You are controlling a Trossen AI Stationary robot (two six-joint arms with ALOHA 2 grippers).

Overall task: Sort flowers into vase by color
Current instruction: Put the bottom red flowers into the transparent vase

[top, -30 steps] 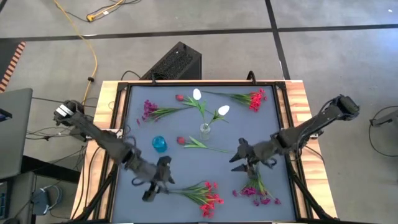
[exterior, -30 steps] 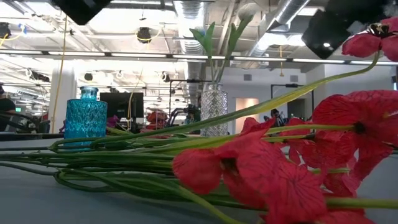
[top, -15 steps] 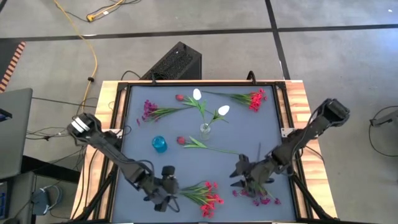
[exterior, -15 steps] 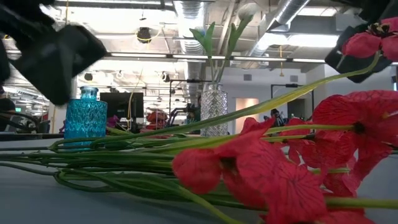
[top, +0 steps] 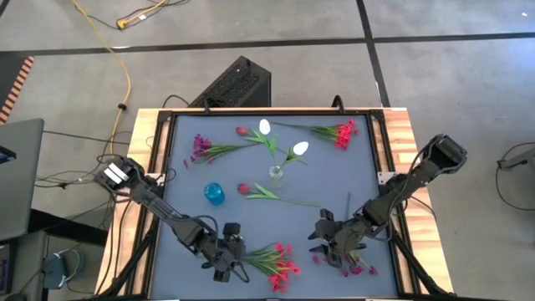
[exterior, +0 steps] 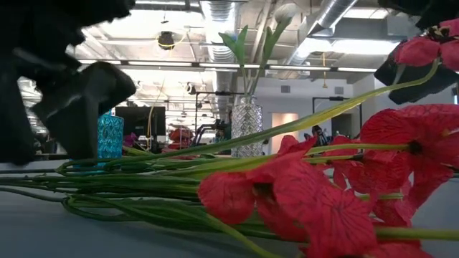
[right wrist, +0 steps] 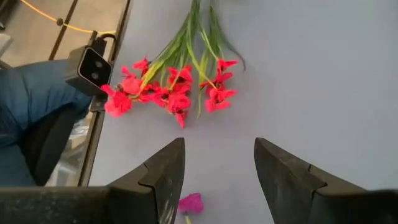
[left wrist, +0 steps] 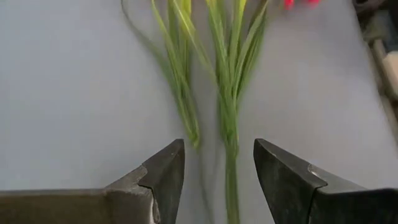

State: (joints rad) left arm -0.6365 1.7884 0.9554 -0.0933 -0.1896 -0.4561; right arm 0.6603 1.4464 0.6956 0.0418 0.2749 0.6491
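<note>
A red-blossomed sprig lies near the table's front edge, and its green stems run toward my left gripper. That gripper is open and low, one finger on each side of the stem end without touching it. My right gripper hangs open above a magenta sprig, of which one blossom shows between its fingers. A clear vase holds two white buds. A blue vase stands to its left.
A magenta sprig, a red sprig and a pink-red bud lie near the far edge. Another bud lies by the clear vase. A small camera sits at the front rim. The table has a raised frame.
My left gripper has come down and moved toward the near edge, up to the stem end of the red sprig, tipping more steeply downward. My right gripper has gone down and toward the near edge, over the magenta sprig. The flowers lie as before.
</note>
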